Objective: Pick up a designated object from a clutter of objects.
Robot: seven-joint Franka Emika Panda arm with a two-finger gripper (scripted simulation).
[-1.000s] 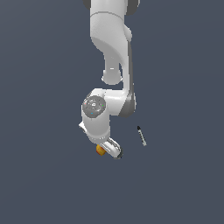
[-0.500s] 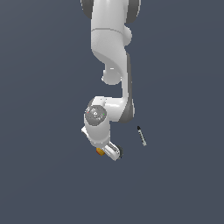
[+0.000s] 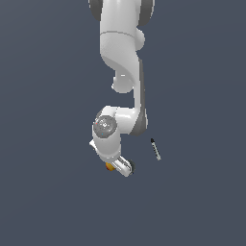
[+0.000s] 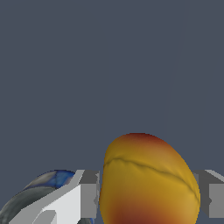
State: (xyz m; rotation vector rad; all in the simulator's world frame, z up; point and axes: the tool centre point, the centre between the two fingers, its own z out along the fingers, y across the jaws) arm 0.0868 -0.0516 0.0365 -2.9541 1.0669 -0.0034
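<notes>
Since a second ago the arm's wrist has turned and hides more of the orange-yellow fruit (image 4: 146, 181). The claw (image 4: 146, 199) is clamped on it, a finger (image 4: 89, 194) touching each side. Only the wrist view shows this grip, and a grey-blue disc (image 4: 41, 190) is beside one finger; the exterior view alone shows the pen-like stick (image 3: 155, 149) lying apart.

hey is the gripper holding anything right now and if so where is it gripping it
The orange-yellow fruit sits between the fingers of the gripper, one at each side of its wide middle. Whether they press it firmly cannot be told.
</notes>
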